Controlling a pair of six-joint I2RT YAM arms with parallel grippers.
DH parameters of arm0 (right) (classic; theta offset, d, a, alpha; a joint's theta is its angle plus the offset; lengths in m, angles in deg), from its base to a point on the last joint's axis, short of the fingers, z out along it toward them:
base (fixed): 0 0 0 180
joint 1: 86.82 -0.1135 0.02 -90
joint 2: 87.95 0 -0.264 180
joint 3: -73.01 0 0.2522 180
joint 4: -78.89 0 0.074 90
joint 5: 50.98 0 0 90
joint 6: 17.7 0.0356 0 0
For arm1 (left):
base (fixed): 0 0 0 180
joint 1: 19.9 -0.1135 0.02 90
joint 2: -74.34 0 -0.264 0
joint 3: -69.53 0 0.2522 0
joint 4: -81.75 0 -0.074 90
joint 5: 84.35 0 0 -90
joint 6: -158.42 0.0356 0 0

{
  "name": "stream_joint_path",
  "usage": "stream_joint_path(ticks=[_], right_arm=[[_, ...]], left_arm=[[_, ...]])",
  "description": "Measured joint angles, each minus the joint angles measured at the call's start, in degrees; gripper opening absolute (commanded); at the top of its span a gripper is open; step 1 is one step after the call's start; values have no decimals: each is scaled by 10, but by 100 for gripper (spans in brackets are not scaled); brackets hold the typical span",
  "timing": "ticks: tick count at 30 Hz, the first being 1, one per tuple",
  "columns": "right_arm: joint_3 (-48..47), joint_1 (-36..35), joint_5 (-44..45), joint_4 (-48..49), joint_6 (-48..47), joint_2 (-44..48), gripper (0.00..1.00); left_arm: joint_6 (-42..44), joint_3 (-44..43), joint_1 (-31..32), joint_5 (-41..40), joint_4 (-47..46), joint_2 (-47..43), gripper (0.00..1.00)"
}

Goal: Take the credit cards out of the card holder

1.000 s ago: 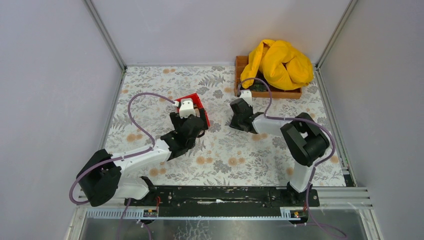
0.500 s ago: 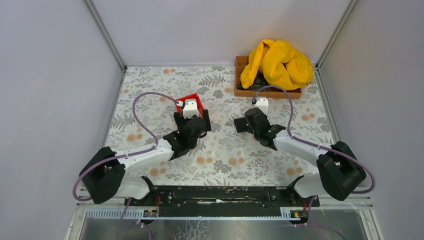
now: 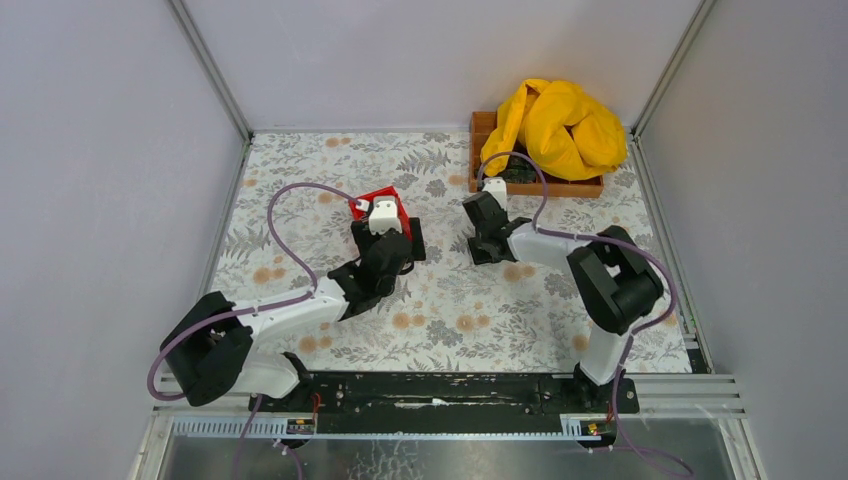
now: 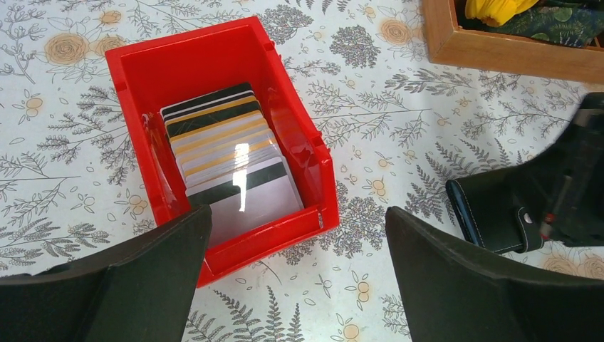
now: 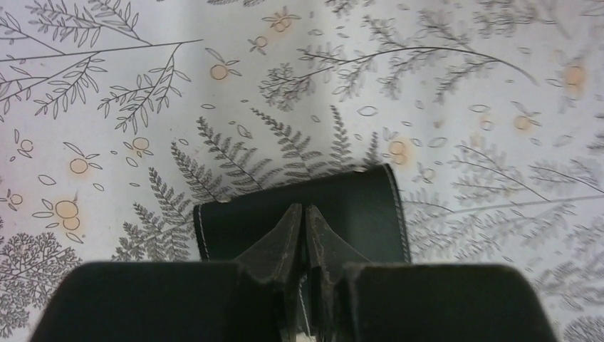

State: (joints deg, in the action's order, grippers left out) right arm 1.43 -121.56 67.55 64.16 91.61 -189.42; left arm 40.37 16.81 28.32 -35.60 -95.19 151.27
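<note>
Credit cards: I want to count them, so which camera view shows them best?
Left wrist view: it looks down into the red bin where the credit cards lie fanned. The top view shows only part of the bin, no cards; the right wrist view shows just the wallet.

Card holder (image 5: 356, 206): near edge hidden behind the right pincer (image 5: 304, 211); whether it is gripped is unclear.
Credit cards (image 4: 228, 153): overlapping, only strips show; print is unreadable.
Wooden tray (image 4: 498, 55): cut off by the picture's top edge; contents are mostly covered by the yellow cloth (image 3: 555, 125).
</note>
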Motion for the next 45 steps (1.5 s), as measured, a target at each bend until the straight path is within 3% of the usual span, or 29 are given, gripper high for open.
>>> stream_joint_path(ticks=[3, 12, 23, 27, 29, 31, 35, 39, 40, 43, 45], right_arm=[[-21, 3, -25, 0, -6, -36, 17], [-11, 4, -98, 23, -13, -30, 17], [140, -81, -135, 26, -6, 108, 9], [186, -94, -157, 19, -1, 163, 12], [198, -95, -152, 9, -2, 188, 20], [203, -95, -130, -4, 1, 212, 23], [204, -95, -76, -18, 11, 275, 3], [204, -95, -21, -53, 47, 311, 0], [205, -95, -11, -69, 63, 313, 0], [226, -95, 3, -99, 104, 331, 0], [254, -95, 5, -118, 134, 360, 0]], left_arm=[[3, 0, 0, 3, 0, 0, 98], [5, 0, 0, 9, 0, 13, 98], [4, 0, 0, 24, 0, 27, 98], [5, -3, 0, 45, 0, 36, 98], [5, -11, 0, 62, 0, 49, 98], [4, -21, 0, 79, 0, 65, 93], [2, -25, 0, 107, -1, 77, 69], [6, -25, 0, 129, -9, 76, 24], [7, -25, 0, 134, -10, 76, 20], [10, -25, 0, 156, -12, 77, 15], [13, -28, 0, 175, -12, 80, 25]])
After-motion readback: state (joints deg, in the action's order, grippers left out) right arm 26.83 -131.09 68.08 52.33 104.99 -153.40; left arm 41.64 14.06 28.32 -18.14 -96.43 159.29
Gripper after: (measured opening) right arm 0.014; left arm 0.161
